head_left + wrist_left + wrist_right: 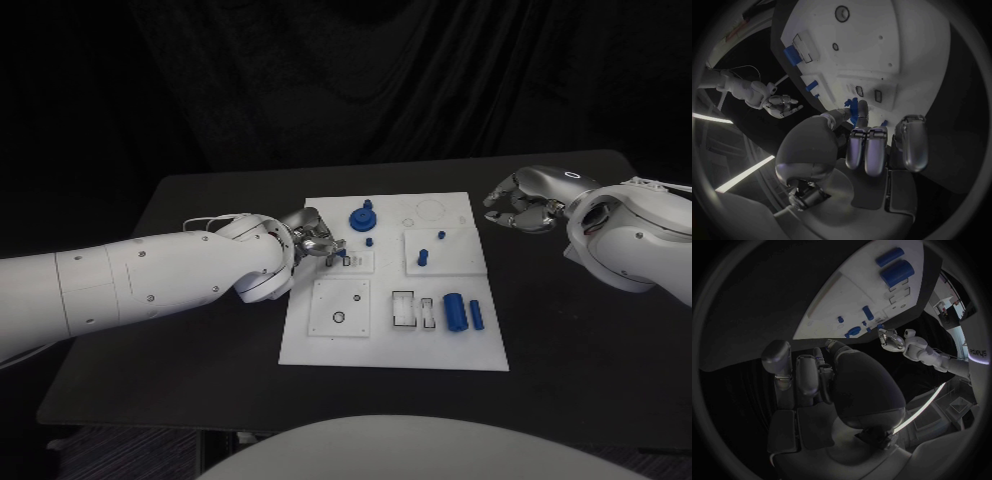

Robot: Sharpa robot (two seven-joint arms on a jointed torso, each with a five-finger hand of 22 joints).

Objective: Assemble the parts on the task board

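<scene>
Left hand [315, 240] and right hand [522, 212] seemingly curled

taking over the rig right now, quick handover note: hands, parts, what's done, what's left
Left hand: over the task board's left edge, fingers curled beside a small blue part; whether it grips the part I cannot tell.
Right hand: off the board's right edge above the black table, fingers curled in, holding nothing.
Parts: blue knob-shaped piece near the board's far middle, short blue peg in the right middle panel, blue cylinder and slim blue bar lying at the near right.
Done: the knob piece and peg look seated.
Left: cylinder and bar appear loose; the rectangular slots look open.
</scene>
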